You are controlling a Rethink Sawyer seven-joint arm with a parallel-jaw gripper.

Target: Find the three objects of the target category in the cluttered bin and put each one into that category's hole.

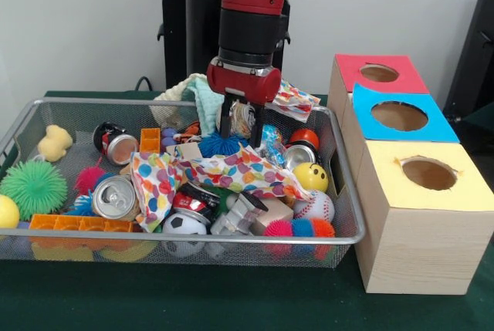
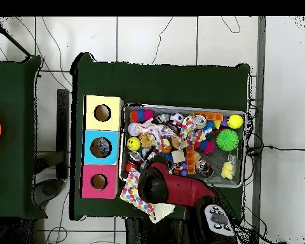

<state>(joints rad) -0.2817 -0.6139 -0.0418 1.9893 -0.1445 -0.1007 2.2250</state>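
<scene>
My gripper [image 1: 241,134] hangs over the back middle of the wire bin [image 1: 193,236], wide open with nothing held between its fingers [image 1: 225,124], just above a blue spiky ball [image 1: 222,145]. Cans lie in the bin: one at the front left [image 1: 114,197], one behind it [image 1: 120,146], one at the right [image 1: 297,155]. To the right stand three boxes with holes in their tops: red [image 1: 378,74], blue [image 1: 399,115] and yellow [image 1: 428,173]. In the overhead view the arm [image 2: 164,187] covers the gripper.
A dotted cloth [image 1: 231,170] drapes over the middle of the pile. Around it lie a green spiky ball [image 1: 33,188], a soccer ball [image 1: 184,227], a baseball [image 1: 315,206], a smiley ball [image 1: 311,177], orange bricks [image 1: 81,223] and a yellow duck [image 1: 55,142].
</scene>
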